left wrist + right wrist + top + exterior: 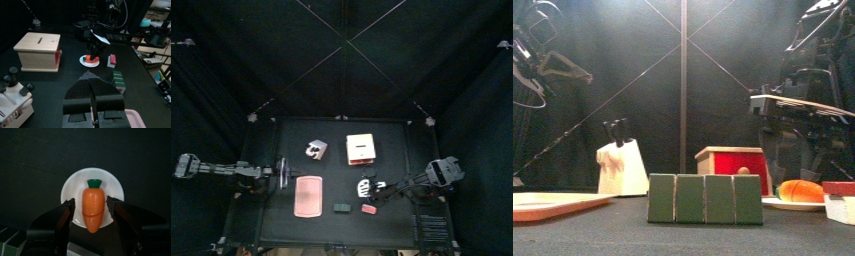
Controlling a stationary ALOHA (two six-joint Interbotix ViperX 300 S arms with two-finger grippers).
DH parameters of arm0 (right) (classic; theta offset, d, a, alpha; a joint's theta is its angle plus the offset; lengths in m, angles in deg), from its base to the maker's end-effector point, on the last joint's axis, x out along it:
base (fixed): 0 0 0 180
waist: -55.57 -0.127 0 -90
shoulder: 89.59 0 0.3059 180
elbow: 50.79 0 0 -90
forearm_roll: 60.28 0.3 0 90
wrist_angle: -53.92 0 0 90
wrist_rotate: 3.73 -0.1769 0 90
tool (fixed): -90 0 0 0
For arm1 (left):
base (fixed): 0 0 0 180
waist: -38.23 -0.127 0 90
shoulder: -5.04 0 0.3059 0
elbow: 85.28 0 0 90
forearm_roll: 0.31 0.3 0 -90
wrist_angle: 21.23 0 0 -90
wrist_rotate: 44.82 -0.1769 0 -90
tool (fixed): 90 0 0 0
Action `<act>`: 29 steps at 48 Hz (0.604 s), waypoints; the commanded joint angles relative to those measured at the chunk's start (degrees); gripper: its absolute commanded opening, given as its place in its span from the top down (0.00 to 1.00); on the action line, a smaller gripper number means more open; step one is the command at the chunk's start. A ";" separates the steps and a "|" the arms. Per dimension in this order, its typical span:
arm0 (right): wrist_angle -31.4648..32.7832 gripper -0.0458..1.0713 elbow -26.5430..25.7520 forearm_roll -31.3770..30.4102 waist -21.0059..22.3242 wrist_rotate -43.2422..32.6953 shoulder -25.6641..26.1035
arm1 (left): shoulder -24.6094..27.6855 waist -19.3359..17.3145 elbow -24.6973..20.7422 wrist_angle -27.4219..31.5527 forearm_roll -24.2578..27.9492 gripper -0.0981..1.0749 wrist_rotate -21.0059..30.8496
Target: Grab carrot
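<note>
Left gripper [93,82] rests closed at the left edge, beside a pink board [307,195]. Mid-table: knife block [315,149], wooden box [362,147], green block [344,208]. Right gripper [91,208] hangs wide open astride the carrot [93,208] on its white plate [73,185].

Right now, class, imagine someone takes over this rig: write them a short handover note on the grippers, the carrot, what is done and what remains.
Right gripper: open, jaws either side of the orange plastic carrot with a green top, not closed on it.
Left gripper: shut, resting back at its own side of the table, holding nothing.
Carrot: lying on a small white round plate.
Done: right arm lined up over the carrot.
Left: close the jaws and lift.
</note>
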 commanded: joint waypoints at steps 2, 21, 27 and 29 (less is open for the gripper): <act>-1.14 0.18 -0.18 0.35 0.35 0.26 0.62 | 0.18 -0.26 -0.70 -0.53 -0.09 0.93 0.00; -3.52 0.19 0.70 0.09 1.32 0.26 -0.35 | 0.18 -0.26 -0.62 -0.53 -0.09 0.93 0.26; -3.60 0.22 0.70 0.00 1.41 0.26 -0.44 | 0.18 -0.26 -0.53 -0.53 -0.09 0.93 0.26; -3.60 0.23 0.70 0.00 1.41 0.26 -0.44 | 0.18 -0.26 -0.53 -0.53 -0.09 0.93 0.26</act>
